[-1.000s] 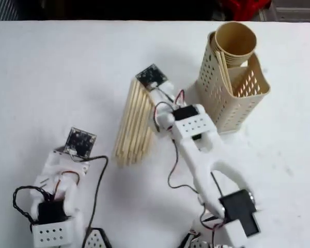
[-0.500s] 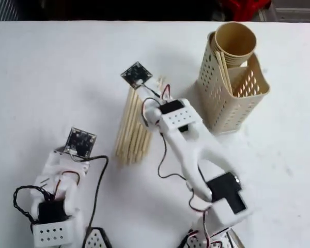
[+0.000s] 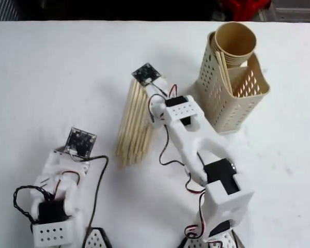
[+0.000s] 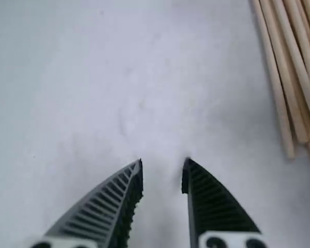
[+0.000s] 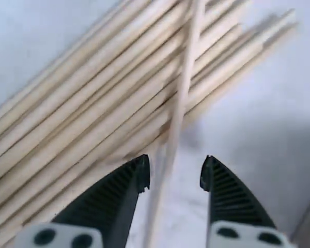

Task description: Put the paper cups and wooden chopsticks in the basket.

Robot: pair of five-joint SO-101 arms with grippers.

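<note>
A pile of wooden chopsticks [image 3: 136, 122] lies mid-table. My right gripper [image 5: 173, 170] hovers over the pile's far end, open, with one loose chopstick [image 5: 180, 108] running slantwise between its fingers, crossing the others [image 5: 108, 108]. In the high view the right arm's wrist camera [image 3: 146, 75] hides those fingers. The cream perforated basket [image 3: 217, 98] stands at the back right with stacked paper cups [image 3: 236, 41] and some chopsticks inside. My left gripper [image 4: 163, 170] is open just above bare table, left of the pile's near ends [image 4: 294, 77]; its arm [image 3: 67, 175] sits at the front left.
The right arm's white body [image 3: 196, 150] stretches from the front edge between the pile and the basket. Black cables [image 3: 98, 181] trail beside the left arm. White table [image 3: 51, 67] stretches to the back left.
The right arm's wrist swung left over the chopstick pile, then came back a little to the right. The left arm has stayed still.
</note>
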